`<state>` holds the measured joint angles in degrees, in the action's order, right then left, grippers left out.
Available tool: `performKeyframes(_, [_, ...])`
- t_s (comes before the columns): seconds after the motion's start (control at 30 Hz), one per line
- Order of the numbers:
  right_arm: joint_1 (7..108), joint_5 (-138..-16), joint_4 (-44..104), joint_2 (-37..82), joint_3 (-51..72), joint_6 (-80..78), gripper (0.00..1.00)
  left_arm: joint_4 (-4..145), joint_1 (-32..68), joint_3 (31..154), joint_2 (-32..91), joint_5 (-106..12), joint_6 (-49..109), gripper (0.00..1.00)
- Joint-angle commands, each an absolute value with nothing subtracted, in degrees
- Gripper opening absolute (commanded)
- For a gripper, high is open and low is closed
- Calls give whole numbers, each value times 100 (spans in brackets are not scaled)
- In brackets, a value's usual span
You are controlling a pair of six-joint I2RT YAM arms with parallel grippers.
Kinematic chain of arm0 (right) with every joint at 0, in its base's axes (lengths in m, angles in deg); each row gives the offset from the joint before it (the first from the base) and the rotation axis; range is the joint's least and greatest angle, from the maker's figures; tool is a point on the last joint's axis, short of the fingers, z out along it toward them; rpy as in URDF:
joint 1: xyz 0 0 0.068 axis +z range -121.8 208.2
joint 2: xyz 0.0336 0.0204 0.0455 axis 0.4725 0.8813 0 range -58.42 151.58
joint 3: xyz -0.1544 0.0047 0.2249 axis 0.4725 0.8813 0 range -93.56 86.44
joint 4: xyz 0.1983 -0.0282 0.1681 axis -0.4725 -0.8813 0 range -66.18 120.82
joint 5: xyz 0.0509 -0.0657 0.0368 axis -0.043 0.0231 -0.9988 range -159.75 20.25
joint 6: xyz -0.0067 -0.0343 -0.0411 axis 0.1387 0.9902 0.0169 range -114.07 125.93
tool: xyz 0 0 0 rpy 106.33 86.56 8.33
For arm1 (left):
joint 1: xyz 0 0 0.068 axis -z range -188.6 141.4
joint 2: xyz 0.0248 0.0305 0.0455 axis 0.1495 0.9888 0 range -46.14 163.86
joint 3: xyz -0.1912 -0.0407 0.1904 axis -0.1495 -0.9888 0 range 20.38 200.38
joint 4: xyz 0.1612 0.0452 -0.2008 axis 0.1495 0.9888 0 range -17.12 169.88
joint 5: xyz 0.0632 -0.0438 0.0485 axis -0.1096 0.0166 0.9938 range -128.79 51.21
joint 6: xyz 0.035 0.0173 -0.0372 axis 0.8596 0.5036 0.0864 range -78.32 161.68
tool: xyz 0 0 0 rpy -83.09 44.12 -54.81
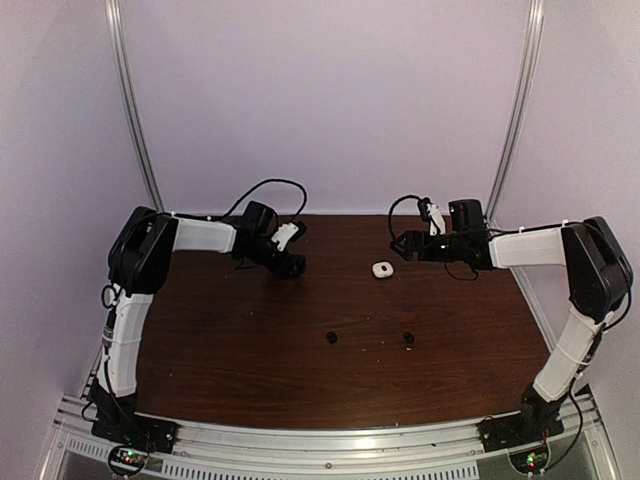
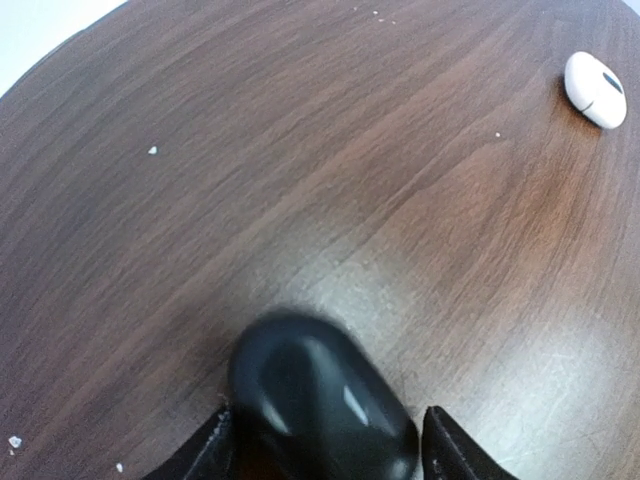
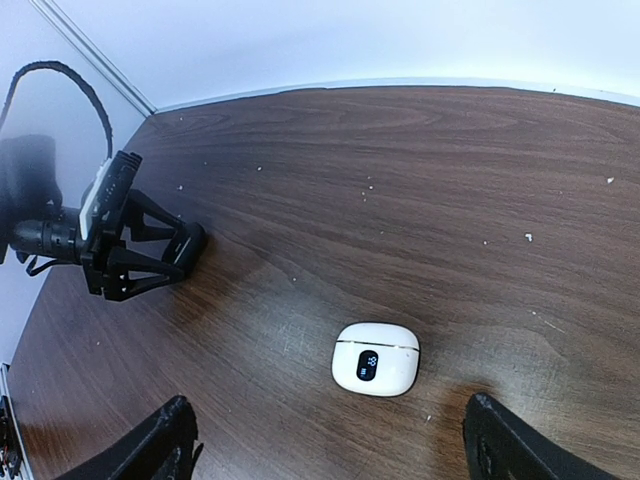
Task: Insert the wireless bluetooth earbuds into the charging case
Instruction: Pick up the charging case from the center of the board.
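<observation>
- Table [image 1: 220,340] of dark wood holds everything.
- Left gripper [image 1: 288,266] is closing around the black case [image 2: 320,390], far back on the left.
- Right gripper [image 3: 335,435] has its jaws wide apart. The white case [image 3: 375,358] sits just in front, its long side across the gap.
- Left black earbud [image 1: 331,337] and right black earbud [image 1: 408,338] lie back toward the arm bases, one nearer each arm.
- White earbuds: none seen.
</observation>
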<state>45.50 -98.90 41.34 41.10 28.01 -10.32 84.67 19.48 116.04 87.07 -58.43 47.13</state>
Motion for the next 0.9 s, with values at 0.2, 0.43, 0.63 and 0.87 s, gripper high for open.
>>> performKeyframes(0.2, [4510, -10018, 4236, 3847, 2861, -948, 92, 8560, 2304, 11263, 8860, -5074, 5242, 50])
performKeyframes(0.43, [4508, -10020, 4283, 3826, 2899, -971, 93, 8308, 2297, 11342, 8883, -5030, 5273, 61])
performKeyframes(0.63, [4508, -9969, 4322, 3778, 2990, -980, 93, 8329, 2295, 11740, 9130, -5156, 4951, 71])
performKeyframes(0.87, [4508, -9934, 4340, 3792, 2975, -995, 94, 8213, 2313, 11877, 9330, -5327, 4535, 65])
